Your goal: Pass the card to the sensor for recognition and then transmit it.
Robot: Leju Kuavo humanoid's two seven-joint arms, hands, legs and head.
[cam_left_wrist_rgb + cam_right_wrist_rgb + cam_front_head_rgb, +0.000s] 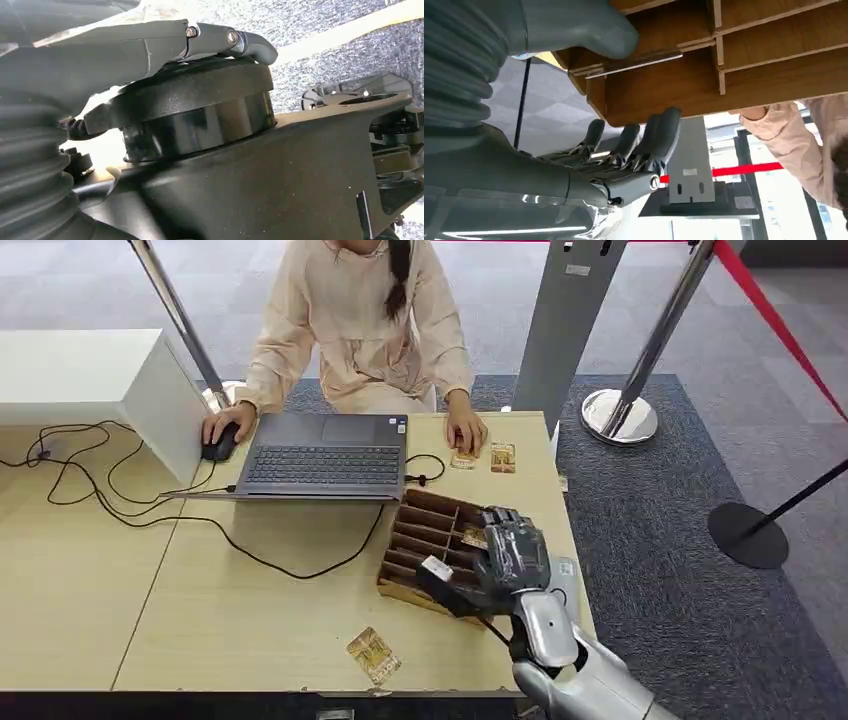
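A pale wooden tabletop (250,610) is seen from above, set on grey carpet, with chrome stanchion posts and a red barrier tape (775,325) to the right. A person in a beige top (355,320) is seated at the far edge, one hand on a black mouse (220,443), the other resting beside two small cards (485,457). A grey open laptop (325,455) is placed between them, and black cables are trailed across the left of the table past a white box (100,380).

Near the right edge a brown slotted wooden card rack (425,530) is found, and the right hand (505,560) is laid over its right end. A gold patterned card (373,654) lies flat by the near edge, well apart from the rack; bare tabletop is left between them.

In the right wrist view the rack (749,65) is shown close, and a thin card edge (634,64) is seen under the thick grey thumb (589,27), while the darker fingers (659,135) are curled beneath the rack's outer wall. Whether the card is truly pinched cannot be told. A grey stand (691,160) is visible beyond.

In the left wrist view the left hand (150,50) is partly shown against carpet; whether it is spread or closed cannot be told.
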